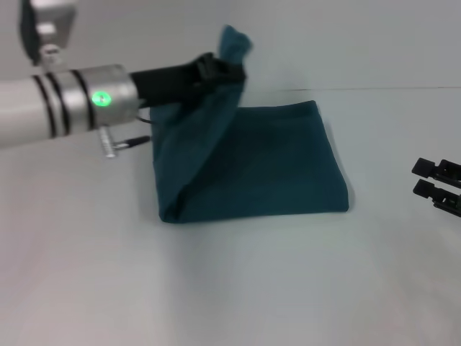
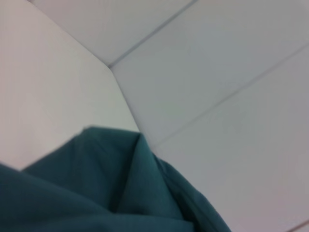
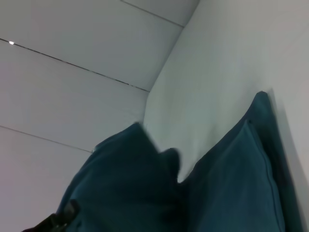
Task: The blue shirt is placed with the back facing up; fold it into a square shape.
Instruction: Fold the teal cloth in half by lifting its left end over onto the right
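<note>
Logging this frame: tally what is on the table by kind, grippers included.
Blue shirt: 1, partly folded, one corner lifted.
Grippers: 2; left gripper shut on the lifted corner, right gripper hovering at the table's right edge.
Total: 3

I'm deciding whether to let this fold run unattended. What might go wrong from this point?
The left gripper pinches only a small bunch of the blue shirt, with a tuft poking above it; the fabric might slip out mid-fold. The lifted part hangs twisted from one point, so it may land creased and skewed rather than square. The right gripper sits off to the side, pinning nothing, so pulling could drag the whole shirt across the table.
</note>
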Controlling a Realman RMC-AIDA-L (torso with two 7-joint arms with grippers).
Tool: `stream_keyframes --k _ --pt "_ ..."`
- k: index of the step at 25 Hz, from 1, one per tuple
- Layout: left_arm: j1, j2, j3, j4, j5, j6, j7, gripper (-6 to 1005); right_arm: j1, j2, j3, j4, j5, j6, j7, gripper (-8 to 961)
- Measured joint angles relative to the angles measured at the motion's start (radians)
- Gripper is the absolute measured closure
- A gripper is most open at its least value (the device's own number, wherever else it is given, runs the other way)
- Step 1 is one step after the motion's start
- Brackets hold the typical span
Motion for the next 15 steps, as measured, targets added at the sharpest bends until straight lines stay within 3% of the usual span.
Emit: stream_keyframes --k 8,11,15 --pt "-0.027 -0.004 0.339 -0.134 -0.181 -0.212 0.053 976 -0.002 0.005 -0.009 0.001 -0.002 -0.002 0.0 316" --pt "-0.033 0.0 0.416 -0.151 -0.207 -0.223 0.068 951 -0.005 0.005 -0.012 0.001 -0.002 -0.002 0.0 316" --pt "-0.036 0.0 0.453 -0.141 -0.216 -0.221 0.071 881 -0.009 0.004 -0.013 0.001 -0.002 0.0 0.0 316"
